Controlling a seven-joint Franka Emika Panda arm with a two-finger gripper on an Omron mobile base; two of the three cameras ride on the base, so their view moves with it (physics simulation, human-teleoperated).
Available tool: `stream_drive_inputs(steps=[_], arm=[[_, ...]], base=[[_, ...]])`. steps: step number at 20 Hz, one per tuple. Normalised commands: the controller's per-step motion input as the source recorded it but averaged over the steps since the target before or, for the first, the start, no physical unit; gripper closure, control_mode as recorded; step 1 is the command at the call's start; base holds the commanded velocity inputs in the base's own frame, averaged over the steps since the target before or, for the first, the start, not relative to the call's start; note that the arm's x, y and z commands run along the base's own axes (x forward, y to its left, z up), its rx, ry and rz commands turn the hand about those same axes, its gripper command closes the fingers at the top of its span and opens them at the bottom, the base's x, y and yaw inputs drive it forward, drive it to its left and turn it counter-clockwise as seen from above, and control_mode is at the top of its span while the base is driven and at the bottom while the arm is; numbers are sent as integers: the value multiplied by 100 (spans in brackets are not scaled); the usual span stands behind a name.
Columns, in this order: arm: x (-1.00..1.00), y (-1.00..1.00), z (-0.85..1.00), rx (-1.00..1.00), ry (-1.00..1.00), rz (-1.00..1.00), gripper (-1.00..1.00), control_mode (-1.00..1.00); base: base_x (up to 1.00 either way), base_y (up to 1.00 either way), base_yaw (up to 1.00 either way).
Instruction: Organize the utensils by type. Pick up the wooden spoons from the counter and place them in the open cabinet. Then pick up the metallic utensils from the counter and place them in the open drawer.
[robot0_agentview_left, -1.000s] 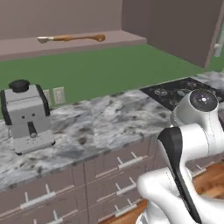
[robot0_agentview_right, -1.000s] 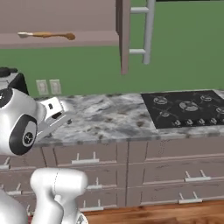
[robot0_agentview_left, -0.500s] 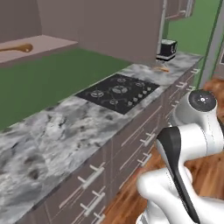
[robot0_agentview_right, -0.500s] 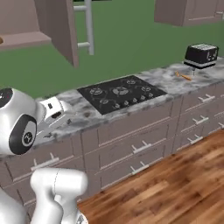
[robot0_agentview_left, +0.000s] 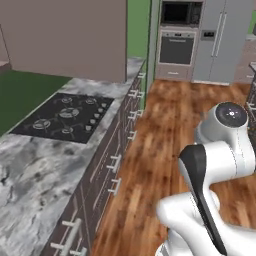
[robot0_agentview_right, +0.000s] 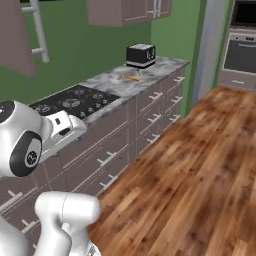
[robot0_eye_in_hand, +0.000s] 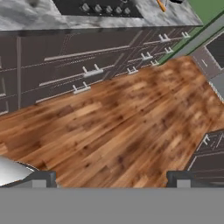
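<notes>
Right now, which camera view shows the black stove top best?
The left base view: the stove top lies whole on the counter, burners clear. The right base view shows it smaller, partly behind the arm; the hand view only its edge.

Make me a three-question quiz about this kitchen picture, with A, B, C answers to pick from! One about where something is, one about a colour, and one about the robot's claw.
1. Where does the small orange-handled utensil lie?
A. on the wooden floor
B. on the marbled stone counter, in front of the black toaster
C. on the black gas cooktop

2. What colour is the wall behind the counter?
A. green
B. blue
C. white

3. How is the robot's two-finger gripper?
A. shut on a spoon
B. shut on nothing
C. open and empty

Answers: 1 B, it lies on the stone by the toaster. 2 A, the wall is green. 3 C, the hand view shows the tips wide apart over bare floor.
</notes>
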Motion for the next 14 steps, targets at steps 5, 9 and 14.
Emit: stream_drive_inputs(steps=[5, 9, 14], arm=[[0, 0, 0, 0, 0, 0, -100, 100], [0, 0, 0, 0, 0, 0, -100, 100], [0, 0, 0, 0, 0, 0, -100, 100]], base=[[28, -15, -32], [73, -17, -4], [88, -24, -7]])
